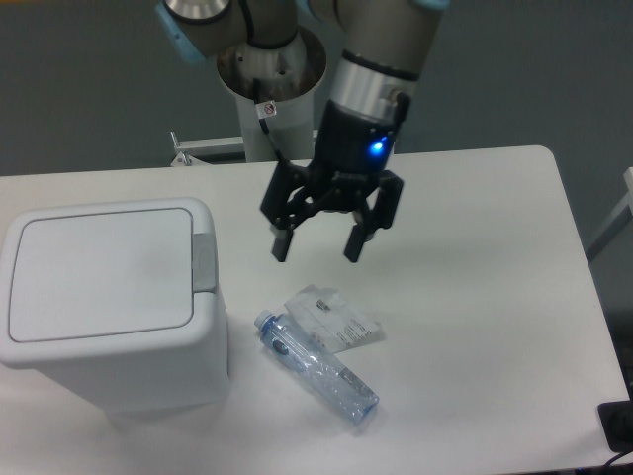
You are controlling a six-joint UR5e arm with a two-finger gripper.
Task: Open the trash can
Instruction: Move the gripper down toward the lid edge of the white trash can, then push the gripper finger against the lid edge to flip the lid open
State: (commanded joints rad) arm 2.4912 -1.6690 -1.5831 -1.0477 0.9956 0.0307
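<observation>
Trash can (104, 297) lid shut; no legible labels.

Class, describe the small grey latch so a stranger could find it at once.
Find the big white trash can at the table's left. On the right edge of its flat lid sits the latch. It is the only grey part on the white bin.

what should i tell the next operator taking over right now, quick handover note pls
Tool: open, empty, hanging above the table to the right of the trash can.
Trash can: front left of the table, lid flat and shut, grey latch on its right edge untouched.
Clear bottle and crumpled wrapper lie just below the tool; not part of the job.
Done: nothing yet.
Left: reach the latch, press it, get the lid up.
</observation>
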